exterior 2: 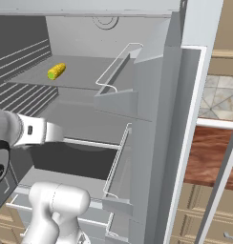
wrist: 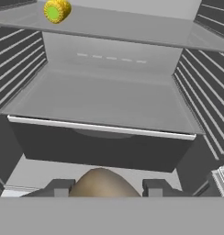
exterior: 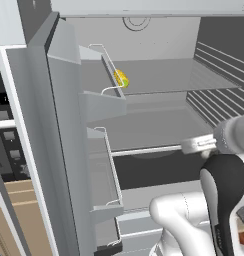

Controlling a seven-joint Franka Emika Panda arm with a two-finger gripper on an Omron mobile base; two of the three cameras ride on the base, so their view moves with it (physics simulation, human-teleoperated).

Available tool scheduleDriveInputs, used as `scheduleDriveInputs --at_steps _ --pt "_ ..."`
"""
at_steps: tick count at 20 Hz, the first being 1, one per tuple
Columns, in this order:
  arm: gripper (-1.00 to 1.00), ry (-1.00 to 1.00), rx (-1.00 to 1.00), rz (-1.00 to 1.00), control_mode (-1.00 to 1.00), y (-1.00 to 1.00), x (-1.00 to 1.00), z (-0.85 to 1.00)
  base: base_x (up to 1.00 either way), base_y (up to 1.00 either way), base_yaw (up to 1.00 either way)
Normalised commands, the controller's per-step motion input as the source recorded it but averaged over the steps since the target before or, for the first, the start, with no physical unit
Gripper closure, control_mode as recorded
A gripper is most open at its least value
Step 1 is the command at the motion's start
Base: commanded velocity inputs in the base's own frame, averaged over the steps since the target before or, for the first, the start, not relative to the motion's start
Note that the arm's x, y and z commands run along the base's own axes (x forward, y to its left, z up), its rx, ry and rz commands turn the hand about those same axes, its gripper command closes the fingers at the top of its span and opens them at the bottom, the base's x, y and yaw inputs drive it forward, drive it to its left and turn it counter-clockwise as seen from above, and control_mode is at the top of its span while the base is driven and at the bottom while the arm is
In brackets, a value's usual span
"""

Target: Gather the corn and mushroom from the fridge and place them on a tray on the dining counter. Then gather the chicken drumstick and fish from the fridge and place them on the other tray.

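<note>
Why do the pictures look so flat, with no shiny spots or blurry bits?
They are rendered: in the left base view the corn is sharp, with only a faint shadow; the right base view shows even grey fridge walls without glare; in the hand view the brown lump between the pincer tips looks soft-edged.

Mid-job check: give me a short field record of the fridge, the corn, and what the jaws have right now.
fridge door: open, its door bins on the left in the left base view
corn: lying on the upper shelf, toward its left side in the hand view
middle shelf: bare
gripper: in front of the fridge, above the level of the middle shelf
jaws: closed on a brown rounded item, likely the mushroom
</note>
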Motion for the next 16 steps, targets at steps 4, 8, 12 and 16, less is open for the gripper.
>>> scheduleDriveInputs --at_steps 4,8,12,16 --pt "1.00 -0.03 0.00 0.00 1.00 0.00 0.10 -0.14 0.00 0.00 0.00" --pt "1.00 0.00 0.00 0.00 1.00 0.00 0.00 0.00 -0.19 0.00 -0.02" --pt "1.00 0.00 0.00 0.00 1.00 0.00 0.00 0.00 -0.47 0.00 -0.04" --pt "1.00 0.00 0.00 0.00 1.00 0.00 0.00 0.00 -0.56 0.00 -0.01"
